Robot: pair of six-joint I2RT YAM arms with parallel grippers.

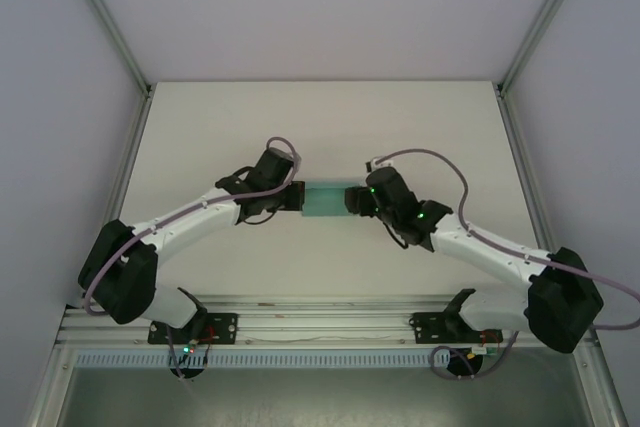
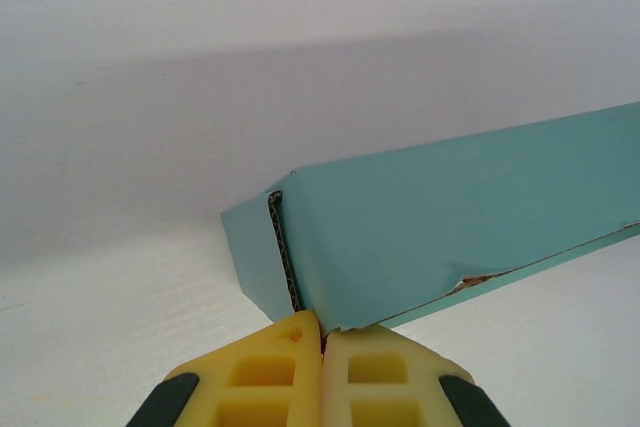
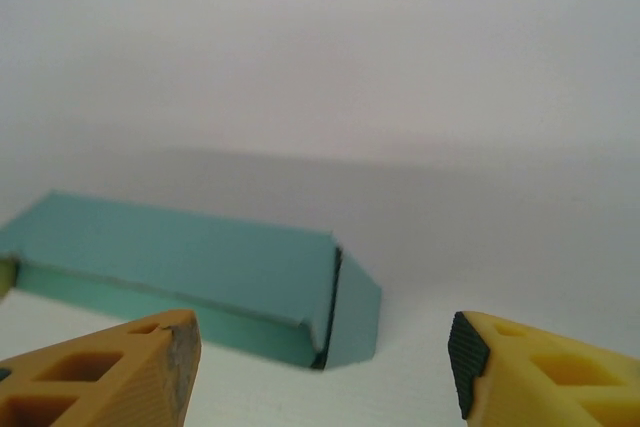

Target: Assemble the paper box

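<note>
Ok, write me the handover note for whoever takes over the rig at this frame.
Left gripper: shut on a corner of the paper box.
Right gripper: open, facing the box's other end, clear of it.
Box: mid-table, between the two grippers.
Done: body folded into a flat rectangular shape.
Left: the right end flap and left end flap angle outward and look untucked, so close them. The card edge beside the left gripper looks torn.
</note>
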